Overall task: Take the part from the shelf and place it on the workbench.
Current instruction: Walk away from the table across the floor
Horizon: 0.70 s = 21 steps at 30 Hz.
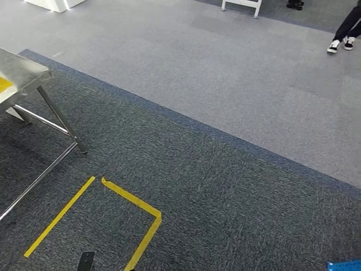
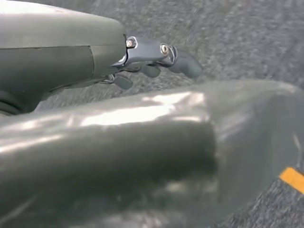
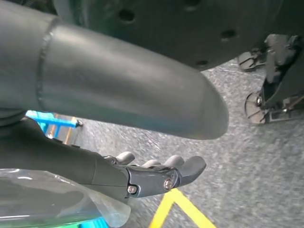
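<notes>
Walking between stations, part not plainly identified.

Item: part, location unconfirmed; a translucent glossy shape point(image 3: 53, 199) lies by the back of the right hand point(image 3: 143, 175), whose fingers point(image 3: 190, 166) reach out nearly straight; whether they hold it cannot be told. Left hand point(image 2: 154, 57): fingers loosely apart, holding nothing. Steel desk point(image 1: 21, 70) corner at far left, blue frame point(image 1: 344, 265) at lower right, yellow tape point(image 1: 127, 197) on the carpet between. Judged step: transit. Next: turn left to face the desk edge.

Left hand point(image 2: 157, 59) and right hand point(image 3: 157, 175): grey thumbs, dark fingers, silver screws.
</notes>
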Each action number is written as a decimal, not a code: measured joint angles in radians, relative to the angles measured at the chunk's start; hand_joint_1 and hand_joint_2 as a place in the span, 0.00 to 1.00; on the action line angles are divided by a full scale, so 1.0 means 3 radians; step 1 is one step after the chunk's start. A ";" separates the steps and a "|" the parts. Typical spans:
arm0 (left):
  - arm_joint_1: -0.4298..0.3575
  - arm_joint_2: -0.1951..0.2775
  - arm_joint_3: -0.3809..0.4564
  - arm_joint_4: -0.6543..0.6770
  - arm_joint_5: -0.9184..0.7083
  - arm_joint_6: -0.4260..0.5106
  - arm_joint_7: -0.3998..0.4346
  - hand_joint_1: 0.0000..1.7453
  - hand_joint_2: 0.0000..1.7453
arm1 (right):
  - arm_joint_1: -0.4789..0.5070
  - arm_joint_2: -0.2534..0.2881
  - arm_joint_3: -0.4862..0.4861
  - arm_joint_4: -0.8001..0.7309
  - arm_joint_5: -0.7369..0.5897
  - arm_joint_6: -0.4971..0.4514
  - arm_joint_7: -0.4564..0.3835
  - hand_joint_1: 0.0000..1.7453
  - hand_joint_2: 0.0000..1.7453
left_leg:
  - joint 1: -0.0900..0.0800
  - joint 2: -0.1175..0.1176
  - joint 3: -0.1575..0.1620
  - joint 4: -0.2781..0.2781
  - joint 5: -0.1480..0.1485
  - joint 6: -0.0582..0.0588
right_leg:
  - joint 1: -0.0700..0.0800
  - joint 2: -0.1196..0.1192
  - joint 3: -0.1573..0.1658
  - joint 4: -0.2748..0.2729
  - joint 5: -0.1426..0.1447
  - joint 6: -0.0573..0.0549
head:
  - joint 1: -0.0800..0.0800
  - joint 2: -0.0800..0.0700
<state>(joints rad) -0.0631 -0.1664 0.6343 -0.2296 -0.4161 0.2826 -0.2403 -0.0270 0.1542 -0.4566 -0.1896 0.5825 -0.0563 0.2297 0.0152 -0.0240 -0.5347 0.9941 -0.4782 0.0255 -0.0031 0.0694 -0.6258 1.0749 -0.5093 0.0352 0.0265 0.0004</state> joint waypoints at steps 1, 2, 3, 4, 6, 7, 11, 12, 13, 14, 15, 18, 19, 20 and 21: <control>0.0004 0.0000 0.0001 0.0000 -0.0004 -0.0003 -0.0001 0.00 0.00 | -0.0006 0.0000 0.0000 0.0000 0.0001 0.0000 -0.0003 0.00 0.00 | -0.0004 0.0051 -0.0001 -0.0003 0.0001 0.0007 | 0.0002 -0.0105 -0.0097 0.0199 -0.0110 0.0014 | 0.0008 0.0000; 0.0010 -0.0001 0.0002 0.0000 -0.0006 -0.0005 -0.0001 0.00 0.00 | -0.0012 0.0000 0.0000 0.0000 0.0001 0.0000 -0.0004 0.00 0.00 | -0.0006 0.0106 -0.0005 -0.0002 0.0000 0.0010 | -0.0004 -0.0164 -0.0205 0.0424 -0.0217 0.0029 | 0.0015 0.0000; 0.0016 -0.0001 0.0002 0.0000 -0.0008 -0.0007 -0.0001 0.00 0.00 | -0.0014 0.0001 0.0000 0.0000 0.0001 0.0000 -0.0006 0.00 0.00 | -0.0009 0.0162 -0.0008 -0.0002 -0.0001 0.0009 | -0.0012 -0.0194 -0.0284 0.0599 -0.0282 0.0042 | 0.0013 0.0000; 0.0018 -0.0002 0.0003 0.0000 -0.0010 -0.0009 -0.0001 0.00 0.00 | -0.0012 0.0001 0.0000 0.0000 0.0001 0.0000 -0.0007 0.00 0.00 | -0.0009 0.0214 -0.0009 -0.0001 -0.0003 0.0008 | -0.0021 -0.0214 -0.0310 0.0673 -0.0288 0.0054 | 0.0013 0.0000; 0.0014 -0.0004 0.0003 0.0000 -0.0010 -0.0009 0.0002 0.00 0.00 | -0.0004 0.0000 0.0000 0.0000 -0.0001 -0.0004 -0.0024 0.00 0.00 | -0.0008 0.0303 -0.0003 0.0001 -0.0010 -0.0004 | -0.0040 -0.0268 -0.0155 0.0435 -0.0136 0.0068 | 0.0014 0.0000; 0.0011 -0.0006 0.0003 0.0000 -0.0010 -0.0009 0.0008 0.00 0.00 | -0.0004 -0.0001 -0.0001 0.0000 -0.0003 -0.0008 -0.0044 0.00 0.00 | -0.0009 0.0342 0.0005 0.0003 -0.0017 -0.0016 | -0.0045 -0.0337 -0.0010 0.0187 -0.0044 0.0070 | 0.0015 0.0000; 0.0001 -0.0011 0.0010 0.0000 0.0009 -0.0008 0.0023 0.00 0.00 | -0.0024 0.0000 -0.0001 0.0000 0.0000 -0.0006 -0.0135 0.00 0.00 | -0.0033 0.0466 0.0030 0.0015 -0.0039 -0.0091 | -0.0020 -0.0417 0.0239 -0.0244 0.0063 -0.0013 | -0.0002 0.0000; -0.0006 -0.0013 0.0014 0.0000 0.0023 -0.0006 0.0024 0.00 0.00 | -0.0022 -0.0001 -0.0001 0.0000 0.0010 0.0002 -0.0141 0.00 0.00 | -0.0030 0.0488 0.0038 0.0015 -0.0043 -0.0110 | -0.0020 -0.0382 0.0235 -0.0244 0.0067 -0.0036 | -0.0006 0.0000; -0.0013 -0.0015 0.0021 0.0000 0.0037 -0.0004 0.0025 0.00 0.00 | -0.0019 -0.0001 -0.0001 0.0000 0.0022 0.0009 -0.0141 0.00 0.00 | -0.0021 0.0466 0.0042 0.0030 -0.0065 -0.0130 | -0.0022 -0.0351 0.0234 -0.0247 0.0071 -0.0056 | -0.0009 0.0000; -0.0019 -0.0017 0.0030 0.0000 0.0048 0.0000 0.0028 0.00 0.00 | -0.0018 -0.0001 -0.0001 0.0000 0.0035 0.0013 -0.0135 0.00 0.00 | -0.0013 0.0401 0.0026 0.0093 -0.0121 -0.0148 | -0.0026 -0.0319 0.0237 -0.0253 0.0077 -0.0079 | -0.0015 0.0000; -0.0022 -0.0018 0.0040 0.0000 0.0058 0.0003 0.0032 0.00 0.00 | -0.0021 -0.0002 -0.0001 0.0000 0.0046 0.0015 -0.0127 0.00 0.00 | -0.0006 0.0313 -0.0021 0.0218 -0.0211 -0.0161 | -0.0030 -0.0285 0.0246 -0.0258 0.0084 -0.0100 | -0.0021 0.0000; -0.0005 -0.0017 0.0067 0.0000 0.0075 0.0002 0.0059 0.00 0.00 | -0.0032 -0.0002 -0.0001 0.0000 0.0063 0.0017 -0.0094 0.00 0.00 | -0.0004 0.0125 -0.0299 0.0858 -0.0522 -0.0156 | -0.0019 -0.0158 0.0233 -0.0257 0.0095 -0.0137 | -0.0034 0.0000; 0.0002 -0.0017 0.0074 0.0000 0.0078 0.0001 0.0069 0.00 0.00 | -0.0030 -0.0002 0.0000 0.0000 0.0064 0.0017 -0.0085 0.00 0.00 | -0.0006 0.0112 -0.0357 0.0978 -0.0540 -0.0148 | -0.0012 -0.0109 0.0232 -0.0256 0.0096 -0.0141 | -0.0035 0.0000; 0.0006 -0.0017 0.0080 0.0000 0.0080 0.0001 0.0076 0.00 0.00 | -0.0026 -0.0002 0.0000 0.0000 0.0065 0.0018 -0.0078 0.00 0.00 | -0.0008 0.0102 -0.0359 0.0966 -0.0483 -0.0135 | -0.0005 -0.0058 0.0234 -0.0254 0.0098 -0.0143 | -0.0034 0.0000; 0.0007 -0.0017 0.0084 0.0000 0.0080 0.0000 0.0082 0.00 0.00 | -0.0023 -0.0002 0.0000 0.0000 0.0066 0.0018 -0.0074 0.00 0.00 | -0.0009 0.0083 -0.0305 0.0829 -0.0366 -0.0119 | 0.0000 -0.0007 0.0238 -0.0251 0.0098 -0.0142 | -0.0034 0.0000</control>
<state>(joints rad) -0.0609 -0.1717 0.6596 -0.2296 -0.3920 0.2827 -0.2158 -0.0340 0.1537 -0.4567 -0.1896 0.6024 -0.0507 0.2075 0.0125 0.0009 -0.6261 1.2427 -0.5881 -0.0101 -0.0030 0.0671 -0.5543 0.9996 -0.4799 -0.0076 0.0162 0.0004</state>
